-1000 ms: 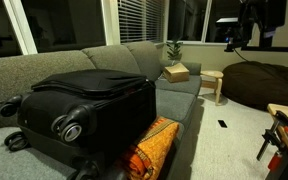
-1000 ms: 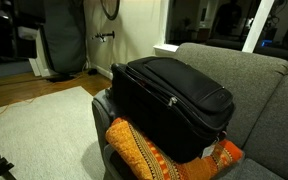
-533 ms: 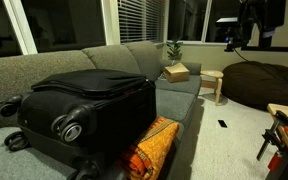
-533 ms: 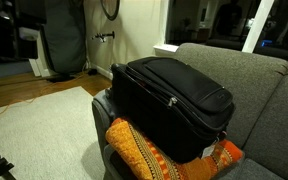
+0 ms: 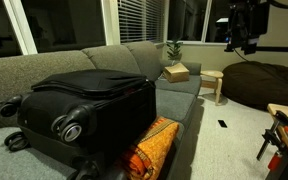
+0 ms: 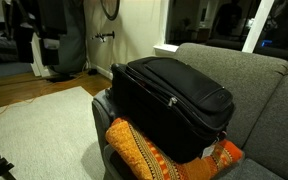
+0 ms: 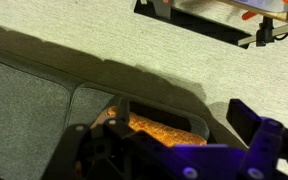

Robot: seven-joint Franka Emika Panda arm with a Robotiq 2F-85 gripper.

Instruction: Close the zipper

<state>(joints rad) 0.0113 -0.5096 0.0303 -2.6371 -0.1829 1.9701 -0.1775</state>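
Note:
A large black soft suitcase (image 5: 84, 105) with grey-hubbed wheels lies on the grey sofa in both exterior views (image 6: 169, 100). The zipper (image 6: 174, 99) runs as a thin black line along the lid-edge seam, with a small pull on it. It also shows as a seam line along the lid (image 5: 94, 91). An orange patterned blanket lies partly under the suitcase. My gripper (image 5: 246, 42) hangs high above the floor, far from the suitcase. In the wrist view its fingers (image 7: 159, 122) stand wide apart and empty, with the blanket (image 7: 164, 131) far below.
A cardboard box (image 5: 175, 72) and a plant (image 5: 173, 48) sit at the sofa's far end. A small wooden stool (image 5: 214, 84) and a brown beanbag (image 5: 264, 84) stand beyond. A stand (image 5: 280, 135) is beside the carpet (image 7: 134, 45).
The arm has shifted left and lower in one exterior view and has moved at the left of the other. The suitcase and blanket have not moved.

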